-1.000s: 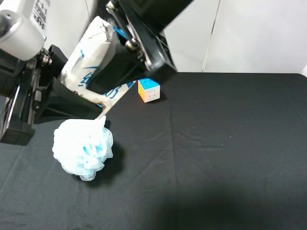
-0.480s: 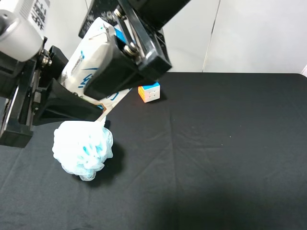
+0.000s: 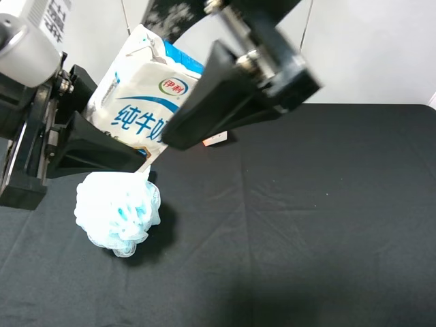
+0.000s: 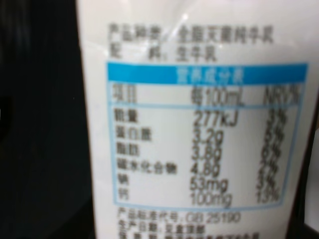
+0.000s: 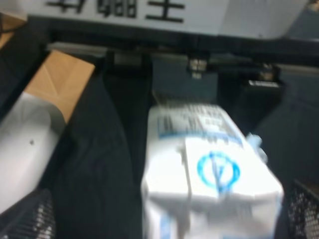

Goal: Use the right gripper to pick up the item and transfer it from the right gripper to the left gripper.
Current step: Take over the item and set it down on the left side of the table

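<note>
The right gripper (image 3: 178,75) has drawn back toward 3 o'clock, jaws apart, baring the blue lettering on the glossy white boxy carton (image 3: 136,102). The carton stays at 10 o'clock, clamped in the left gripper's (image 3: 92,122) jaws above the frilly mesh pouf (image 3: 117,211).

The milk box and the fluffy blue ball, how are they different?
The milk carton is boxy with flat sides; the pouf is round and ruffly. The milk carton has blue writing printed on it; the pouf has none. The milk carton is held up in the air, tilted; the pouf lies on the black table. Both are whitish with blue.
</note>
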Controlling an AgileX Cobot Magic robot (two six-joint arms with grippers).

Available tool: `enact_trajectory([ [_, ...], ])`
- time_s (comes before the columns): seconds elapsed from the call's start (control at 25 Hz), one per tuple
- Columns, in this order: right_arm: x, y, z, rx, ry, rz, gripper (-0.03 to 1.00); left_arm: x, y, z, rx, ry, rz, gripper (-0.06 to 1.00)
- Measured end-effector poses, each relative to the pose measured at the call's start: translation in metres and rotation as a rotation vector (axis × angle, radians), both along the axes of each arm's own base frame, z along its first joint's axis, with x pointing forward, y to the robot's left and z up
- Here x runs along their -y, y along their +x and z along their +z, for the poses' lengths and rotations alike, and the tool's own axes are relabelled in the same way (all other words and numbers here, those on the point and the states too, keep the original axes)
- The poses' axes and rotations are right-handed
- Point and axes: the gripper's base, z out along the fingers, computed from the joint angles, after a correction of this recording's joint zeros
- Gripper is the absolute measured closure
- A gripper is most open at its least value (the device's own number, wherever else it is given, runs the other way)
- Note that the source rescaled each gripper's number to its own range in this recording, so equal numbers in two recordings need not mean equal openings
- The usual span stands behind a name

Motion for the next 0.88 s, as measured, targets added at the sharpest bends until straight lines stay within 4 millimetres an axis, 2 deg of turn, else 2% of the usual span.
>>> enact_trajectory([
  [0.28, 0.034, -0.013, 0.021, 0.091, -0.088, -0.11, -0.01, 0.0, 0.0, 0.0, 0.0, 0.0, 0.0, 0.94],
  [0.64, 0.081, -0.026, 0.048, 0.156, -0.105, -0.455, -0.01, 0.0, 0.0, 0.0, 0.0, 0.0, 0.0, 0.94],
  [0.76, 0.099, -0.034, 0.044, 0.146, -0.113, -0.564, -0.01, 0.0, 0.0, 0.0, 0.0, 0.0, 0.0, 0.94],
  [0.88, 0.117, -0.046, 0.03, 0.108, -0.131, -0.646, -0.01, 0.0, 0.0, 0.0, 0.0, 0.0, 0.0, 0.94],
])
